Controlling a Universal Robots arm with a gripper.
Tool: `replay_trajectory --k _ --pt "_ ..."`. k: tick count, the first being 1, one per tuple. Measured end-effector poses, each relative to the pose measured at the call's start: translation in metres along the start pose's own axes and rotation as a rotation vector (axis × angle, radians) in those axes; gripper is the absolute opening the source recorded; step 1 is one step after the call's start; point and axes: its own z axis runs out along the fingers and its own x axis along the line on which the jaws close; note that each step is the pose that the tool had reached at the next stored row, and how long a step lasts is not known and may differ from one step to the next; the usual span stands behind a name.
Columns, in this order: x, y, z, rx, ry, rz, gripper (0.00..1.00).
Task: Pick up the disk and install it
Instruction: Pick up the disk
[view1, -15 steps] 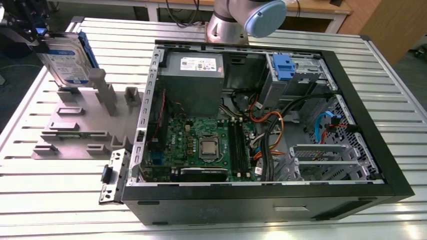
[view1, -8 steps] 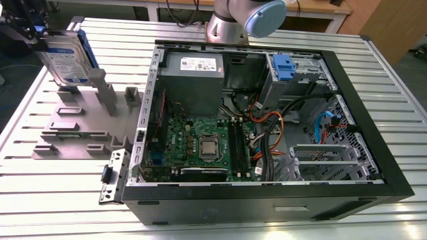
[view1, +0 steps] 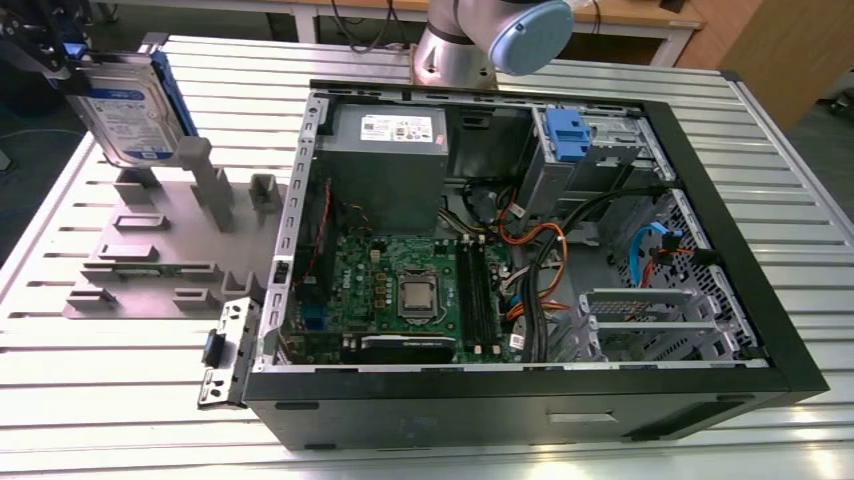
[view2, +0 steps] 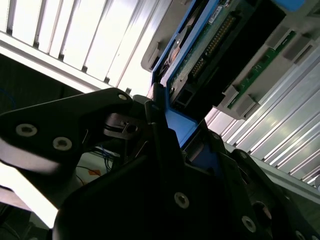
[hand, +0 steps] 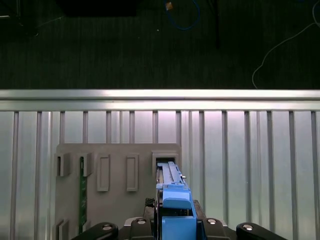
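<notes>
Shiny metal table (view1: 120, 400), matt grey fixture (view1: 140, 268), disk (view1: 127, 110) edged in blue plastic

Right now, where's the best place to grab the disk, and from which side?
Grab its top end, by the blue rail, coming from above. The disk stands upright on its thin edge over the grey holder, so the top end faces up and its thin body fits between the fingers. The gripper holds it just there.
</notes>
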Motion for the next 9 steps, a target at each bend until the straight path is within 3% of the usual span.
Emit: replay_trajectory --k 3,9 --pt "-0.0001 0.0001 -0.0035 0.0005 0.0000 0.000 0.36" --pt "-0.0001 0.0001 -0.0042 0.0007 0.0000 0.000 0.36"
